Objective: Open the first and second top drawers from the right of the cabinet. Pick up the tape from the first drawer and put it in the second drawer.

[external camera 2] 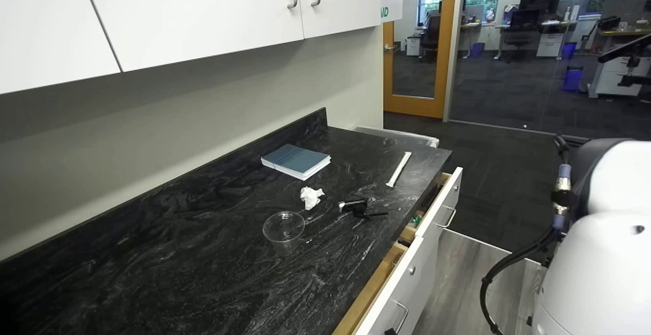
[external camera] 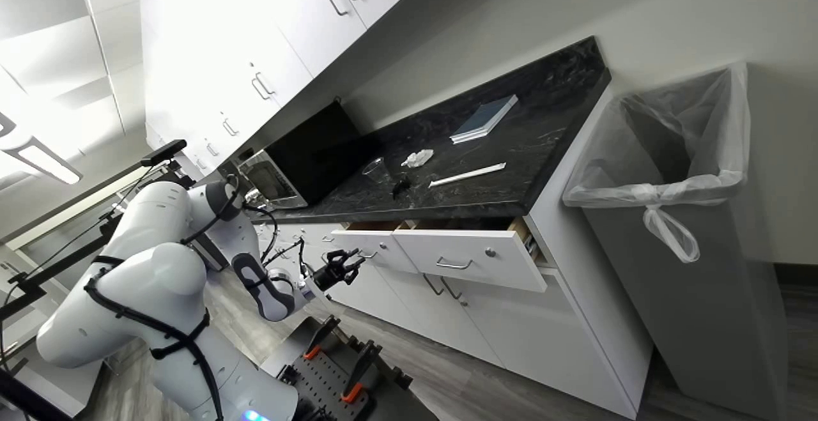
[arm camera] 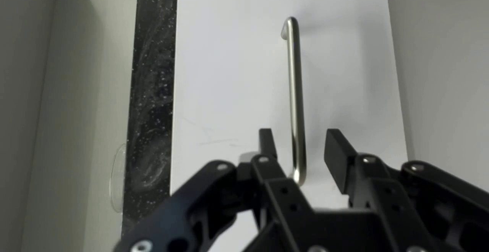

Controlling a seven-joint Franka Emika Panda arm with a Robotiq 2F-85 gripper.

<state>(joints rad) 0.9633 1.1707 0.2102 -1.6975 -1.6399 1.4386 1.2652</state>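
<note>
At the right end of the white cabinet [external camera: 511, 325], two top drawers stand partly out. The wide first drawer [external camera: 470, 256] is the rightmost, and something green [external camera 2: 414, 221] shows inside it. Beside it the narrower second drawer [external camera 2: 394, 292] shows its wooden inner edge. My gripper [external camera: 356, 266] is at the second drawer's front. In the wrist view the silver handle [arm camera: 295, 80] runs between the jaws near its lower end, with a gap on each side; the gripper [arm camera: 300, 145] is open. I cannot make out the tape; most of the drawers' insides are hidden.
On the black countertop [external camera 2: 203, 253] lie a blue-covered stack of notebooks [external camera 2: 296, 161], a crumpled tissue [external camera 2: 311, 198], a white stick [external camera 2: 399, 169], a clear cup [external camera 2: 283, 229] and a small black item [external camera 2: 358, 207]. A lined bin [external camera: 687, 261] stands past the cabinet's end.
</note>
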